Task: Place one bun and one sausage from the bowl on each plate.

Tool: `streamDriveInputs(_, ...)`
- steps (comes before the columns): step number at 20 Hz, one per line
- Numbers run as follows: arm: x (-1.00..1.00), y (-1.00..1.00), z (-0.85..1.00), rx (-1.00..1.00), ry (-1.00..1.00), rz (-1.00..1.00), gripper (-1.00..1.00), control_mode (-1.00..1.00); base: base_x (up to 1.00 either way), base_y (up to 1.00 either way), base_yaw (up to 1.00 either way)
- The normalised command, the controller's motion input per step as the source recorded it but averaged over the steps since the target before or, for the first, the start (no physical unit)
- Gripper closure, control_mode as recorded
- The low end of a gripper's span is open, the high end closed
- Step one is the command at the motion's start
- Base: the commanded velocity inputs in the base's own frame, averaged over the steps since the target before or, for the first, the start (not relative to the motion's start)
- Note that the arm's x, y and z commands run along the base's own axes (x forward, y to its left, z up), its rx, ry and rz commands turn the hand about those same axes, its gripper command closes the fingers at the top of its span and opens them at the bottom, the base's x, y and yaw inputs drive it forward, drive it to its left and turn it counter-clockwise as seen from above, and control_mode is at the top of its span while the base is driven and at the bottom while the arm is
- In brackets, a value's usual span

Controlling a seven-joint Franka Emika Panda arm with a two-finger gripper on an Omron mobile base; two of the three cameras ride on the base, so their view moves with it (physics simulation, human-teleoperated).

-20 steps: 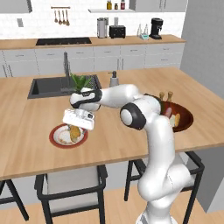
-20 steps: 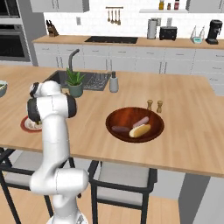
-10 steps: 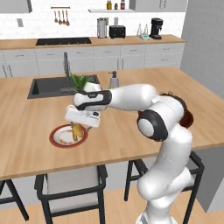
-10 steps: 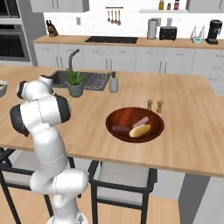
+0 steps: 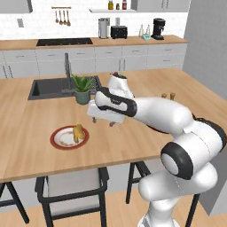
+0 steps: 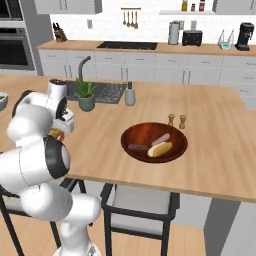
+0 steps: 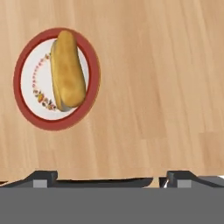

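1. The pincer is standing with its jaws spread wide and carrying nothing, hanging over bare wood near the middle of the long light-wood bench.
2. A round white plate with a red rim and flowered border is sitting near the front edge of the bench, and one golden oblong bun is lying on it, along the side of the plate that faces the pincer. No sausage is showing on this plate.
3. In the hand view the plate is lying off toward the upper left, well apart from the finger tips, with the bun's long axis running roughly up and down the picture.
4. The wide, shallow, glossy reddish-brown bowl is resting farther along the bench, on the opposite side of the arm from the plate, just in front of two small wooden shakers.
5. Inside the bowl a second golden bun, a pinkish sausage and a darker brown sausage are lying close together, each one slanting across the bowl's floor.
6. Judging from this, the coming move is turning on the bowl lying well away from the pincer, so the arm is probably needing to swing across and line its jaws across a sausage's narrow width.
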Motion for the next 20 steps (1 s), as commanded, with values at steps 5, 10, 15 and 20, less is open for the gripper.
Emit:
streamDriveInputs(5,0.00,-1.00,0.14,-0.04,0.00,-0.11,-1.00,-1.00,0.00,0.00,0.00)
streamDriveInputs(10,0.08,-1.00,0.02,-0.10,0.00,-0.19,-1.00,-1.00,0.00,0.00,0.00)
streamDriveInputs(15,0.24,-1.00,0.12,-0.09,0.02,-0.22,-1.00,-1.00,0.00,0.00,0.00)
streamDriveInputs(20,0.37,-1.00,0.04,-0.01,0.05,-0.18,-1.00,-1.00,0.00,0.00,0.00)
